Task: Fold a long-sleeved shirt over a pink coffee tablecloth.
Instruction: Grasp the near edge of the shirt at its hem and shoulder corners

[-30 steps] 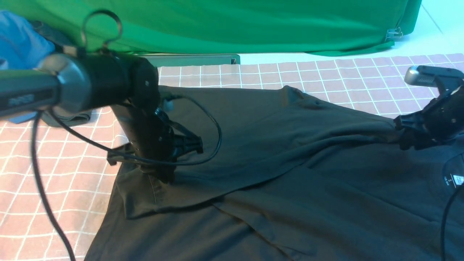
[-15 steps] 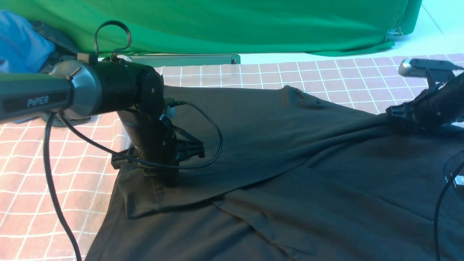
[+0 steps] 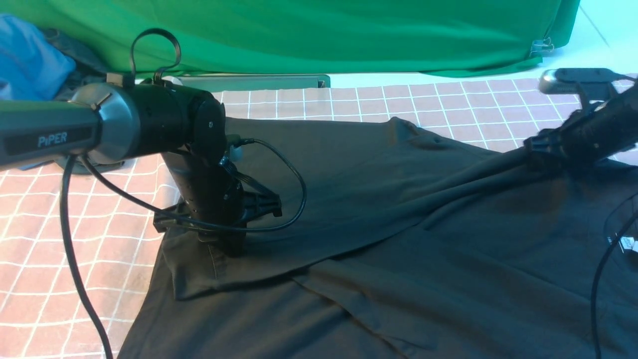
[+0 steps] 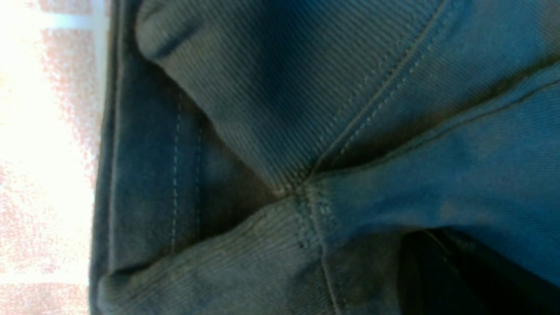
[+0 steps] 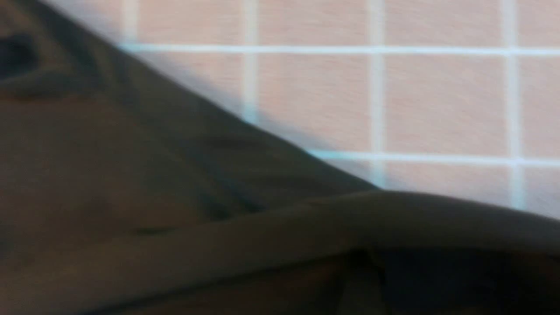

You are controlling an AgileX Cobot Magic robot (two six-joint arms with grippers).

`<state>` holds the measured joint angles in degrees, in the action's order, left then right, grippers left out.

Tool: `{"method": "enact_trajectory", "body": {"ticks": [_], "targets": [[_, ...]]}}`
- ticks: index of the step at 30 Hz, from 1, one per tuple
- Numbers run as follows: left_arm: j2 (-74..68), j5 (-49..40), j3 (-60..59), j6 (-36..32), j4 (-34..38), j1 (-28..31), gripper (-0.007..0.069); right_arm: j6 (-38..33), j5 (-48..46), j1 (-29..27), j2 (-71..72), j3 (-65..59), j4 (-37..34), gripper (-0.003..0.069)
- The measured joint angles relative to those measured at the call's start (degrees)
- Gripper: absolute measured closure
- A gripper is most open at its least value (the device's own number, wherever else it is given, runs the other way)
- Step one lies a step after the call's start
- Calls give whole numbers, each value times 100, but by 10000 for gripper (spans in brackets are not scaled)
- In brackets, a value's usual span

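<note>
Pinning down, the left gripper [image 3: 227, 247] sits clamped shut on the long-sleeved shirt [image 3: 398, 239], spread across the pink coffee tablecloth [image 3: 75, 239]; the right gripper [image 3: 541, 149] is part open at a taut, raised ridge of it

Black shirt [image 5: 175, 197] over pink tablecloth [image 5: 437, 100]

On the left claw [image 3: 225, 248] you can't see the tips: its own wrist and the long-sleeved shirt [image 3: 379, 199] cover them. At the shirt's right side, the right claw [image 3: 539, 151] merges with dark cloth, so its jaws are unreadable. The shirt's near hem runs off frame, and its neck label [image 3: 629, 243] is too small to read.
</note>
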<state>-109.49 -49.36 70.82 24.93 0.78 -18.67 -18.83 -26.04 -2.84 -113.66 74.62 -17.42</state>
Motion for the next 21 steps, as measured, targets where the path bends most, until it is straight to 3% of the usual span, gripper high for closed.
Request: {"method": "enact_trajectory", "body": {"ticks": [7, 9, 11, 12, 13, 21], "targets": [[0, -23, 0, -19, 5, 0, 612, -97, 160, 202, -239, 47, 0, 221], [0, -23, 0, -19, 5, 0, 612, -104, 233, 202, -246, 47, 13, 323], [0, -23, 0, -19, 10, 0, 612, -117, 293, 204, -250, 47, 13, 496], [0, -23, 0, -19, 10, 0, 612, -125, 301, 204, -250, 47, 13, 510], [0, -23, 0, -19, 10, 0, 612, -199, 296, 204, -257, 47, 13, 586], [0, -30, 5, -120, 10, 0, 612, -388, -729, 55, 253, 47, 101, 617]]}}
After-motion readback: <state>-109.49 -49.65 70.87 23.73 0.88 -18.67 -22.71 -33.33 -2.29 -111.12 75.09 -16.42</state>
